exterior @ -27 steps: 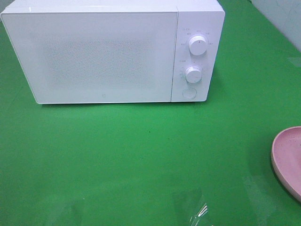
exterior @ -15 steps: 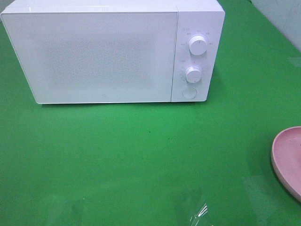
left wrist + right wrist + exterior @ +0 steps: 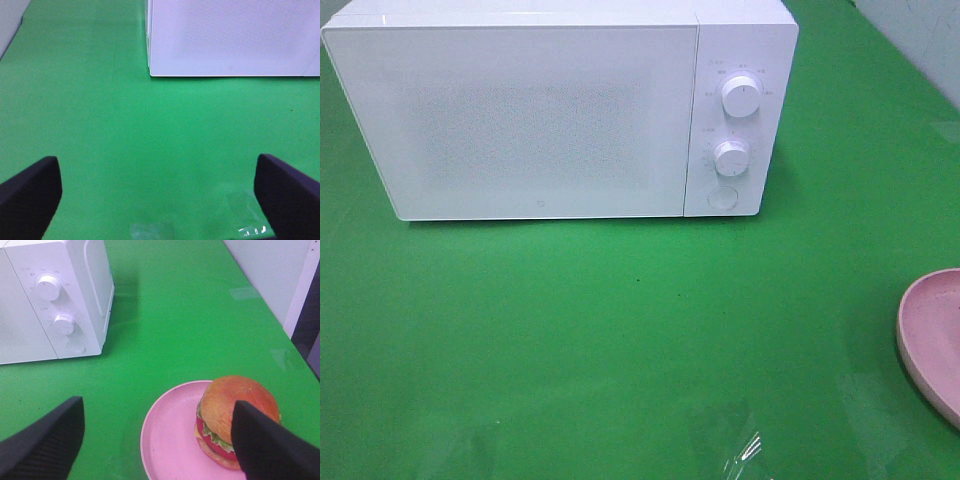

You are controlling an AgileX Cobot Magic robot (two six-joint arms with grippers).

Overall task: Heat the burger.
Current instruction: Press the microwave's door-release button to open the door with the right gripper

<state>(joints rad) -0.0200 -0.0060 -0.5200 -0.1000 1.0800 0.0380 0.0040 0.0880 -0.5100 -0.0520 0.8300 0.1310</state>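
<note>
The burger (image 3: 240, 387), with its golden bun, lettuce and tomato, sits on the round pink plate (image 3: 170, 440) in the right wrist view. My right gripper (image 3: 157, 410) hangs open above the plate's near side, and one of its dark fingers (image 3: 265, 445) covers part of the burger. In the exterior high view only the plate's edge (image 3: 932, 335) shows at the far right; the burger and both grippers are out of frame there. My left gripper (image 3: 156, 165) is open over bare green cloth, with nothing between its fingers. The white microwave (image 3: 520, 110) stands at the back, door shut.
The microwave has two knobs (image 3: 741, 96) (image 3: 731, 157) and a round button (image 3: 723, 197) on its right panel. A shiny clear patch (image 3: 745, 450) lies on the green cloth near the front edge. A white wall (image 3: 270, 275) borders the table on the right.
</note>
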